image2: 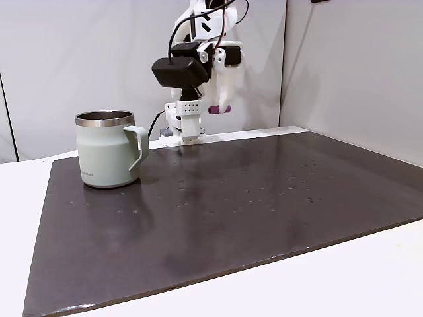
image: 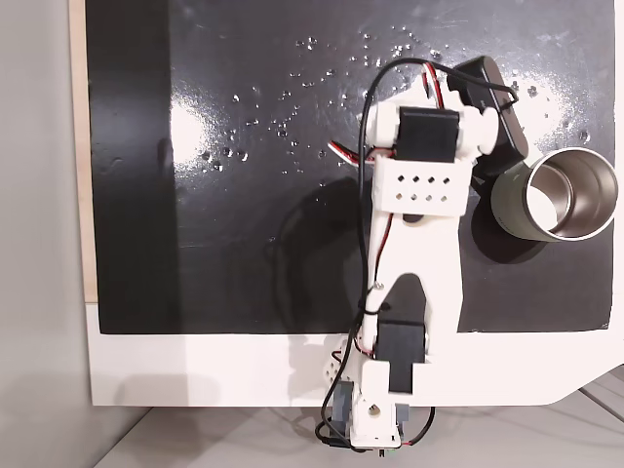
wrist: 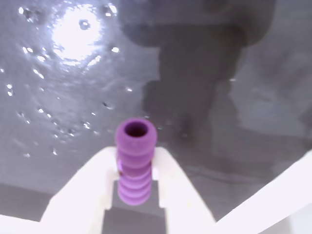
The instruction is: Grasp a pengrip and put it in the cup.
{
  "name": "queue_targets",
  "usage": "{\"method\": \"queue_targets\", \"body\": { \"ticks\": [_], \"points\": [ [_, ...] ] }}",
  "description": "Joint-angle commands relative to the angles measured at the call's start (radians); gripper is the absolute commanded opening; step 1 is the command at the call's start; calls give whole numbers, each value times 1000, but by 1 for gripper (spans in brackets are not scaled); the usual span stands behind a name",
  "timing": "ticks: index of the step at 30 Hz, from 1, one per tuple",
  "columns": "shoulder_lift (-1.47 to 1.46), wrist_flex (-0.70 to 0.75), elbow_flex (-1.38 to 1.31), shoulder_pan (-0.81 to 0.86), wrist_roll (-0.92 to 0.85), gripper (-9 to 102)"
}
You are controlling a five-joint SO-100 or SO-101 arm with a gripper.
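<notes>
Pengrip [wrist: 135,161] is sitting clamped between the white gripper [wrist: 135,168] fingers in the wrist view, while a fixed view is showing it held high above the mat [image2: 264,198], right of the cup [image2: 107,148].

the white arm [image2: 198,39] is standing tall and bending over at the top. its gripper [wrist: 136,170] is pointing down, high above the mat, and its two white fingers [wrist: 87,185] are squeezing the purple pengrip [wrist: 136,161] between them.
</notes>
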Motion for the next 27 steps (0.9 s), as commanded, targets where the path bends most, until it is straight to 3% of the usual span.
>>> {"method": "queue_targets", "body": {
  "ticks": [1,14,27],
  "points": [
    [175,12,51,77,-86,0],
    [365,6,129,518,-497,0],
    [247,-35,-49,699,-669,0]
  ]
}}
